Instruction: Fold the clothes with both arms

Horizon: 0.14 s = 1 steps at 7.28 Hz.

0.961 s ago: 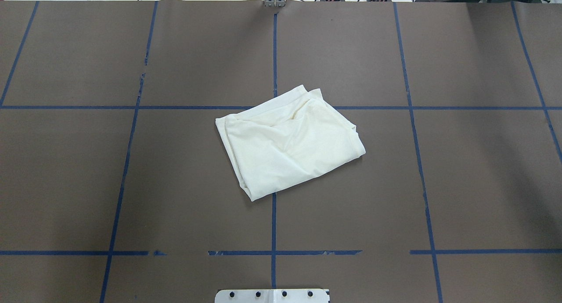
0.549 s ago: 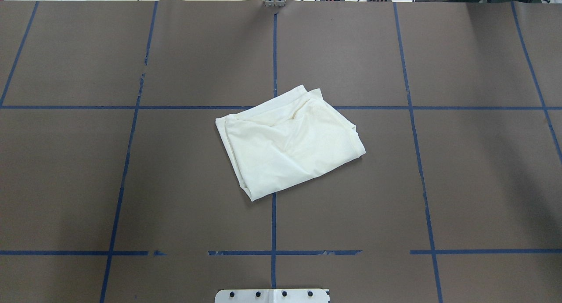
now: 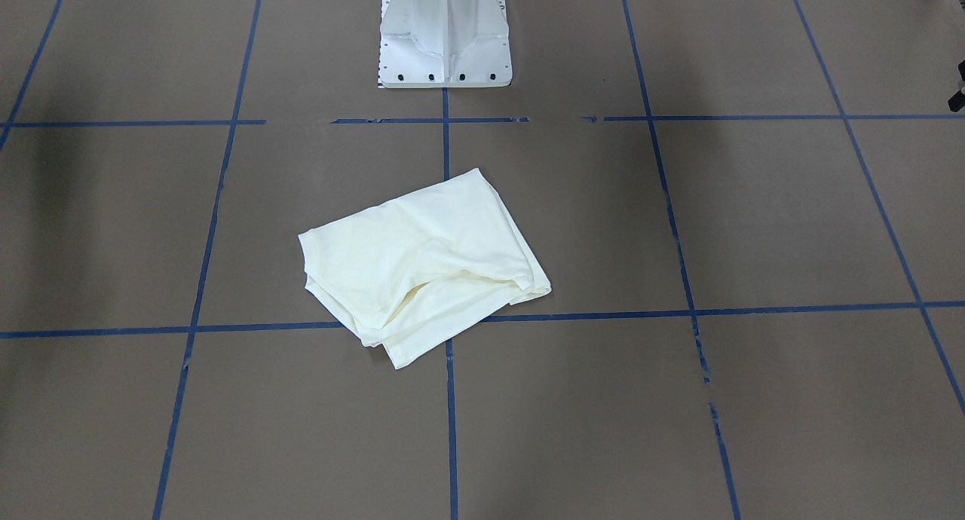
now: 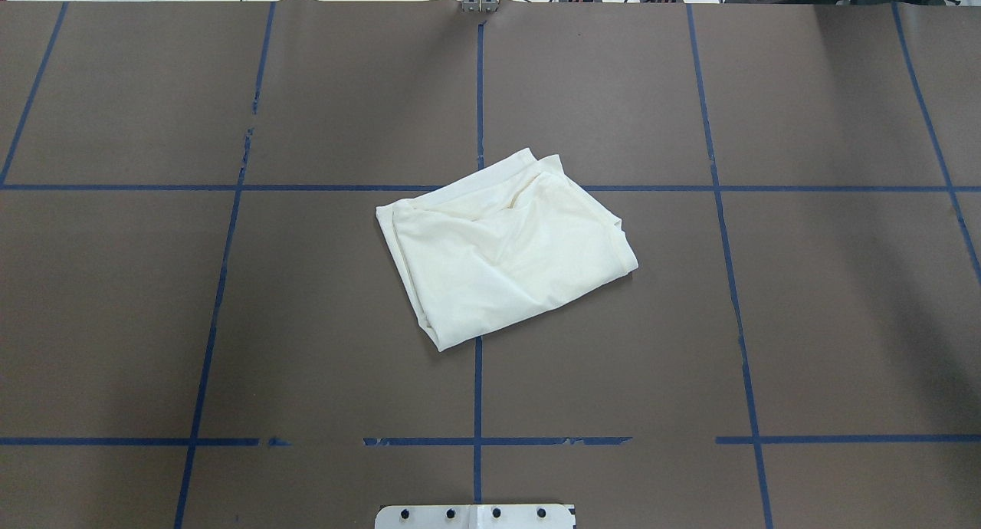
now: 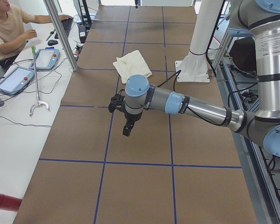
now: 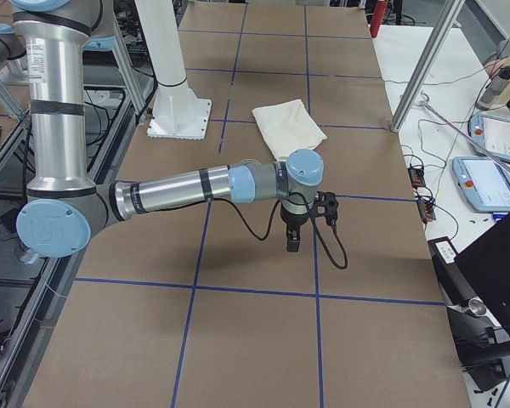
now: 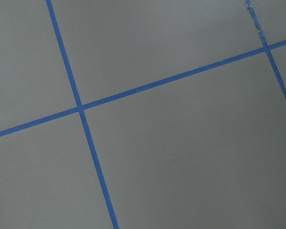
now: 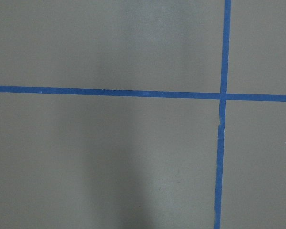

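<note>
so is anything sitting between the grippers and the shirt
Nothing visible does. The shirt lies at mid-table; the left gripper and right gripper hang over the table toward opposite ends, with only flat blue tape lines between.

From the left end of the room, the left arm [image 5: 200,108] looms large. Its upper part stands upright by the base, bends at the elbow, and the forearm reaches out level over the worktop [image 5: 140,186]. At the wrist the left claw [image 5: 126,130] points straight down and hangs clear of the surface. The right arm [image 6: 178,189] mirrors it at the other end, with its forearm level and the right claw [image 6: 292,242] aimed down, also off the surface. The left claw's fingers are parted; I cannot tell from here whether the right claw's are.
</note>
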### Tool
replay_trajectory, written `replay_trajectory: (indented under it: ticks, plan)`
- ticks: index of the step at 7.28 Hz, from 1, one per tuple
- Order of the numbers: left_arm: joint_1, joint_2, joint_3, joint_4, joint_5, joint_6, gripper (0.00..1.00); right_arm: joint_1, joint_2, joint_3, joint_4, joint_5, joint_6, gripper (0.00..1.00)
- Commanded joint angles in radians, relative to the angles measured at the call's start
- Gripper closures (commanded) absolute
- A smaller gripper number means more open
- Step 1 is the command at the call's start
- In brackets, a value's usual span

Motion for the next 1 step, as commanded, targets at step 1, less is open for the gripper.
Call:
replay_trajectory:
  ticks: [1]
  plan:
    - [0.001, 0.004, -0.006, 0.001, 0.000, 0.000, 0.00, 0.001, -0.002, -0.001, 0.000, 0.001, 0.000, 0.00]
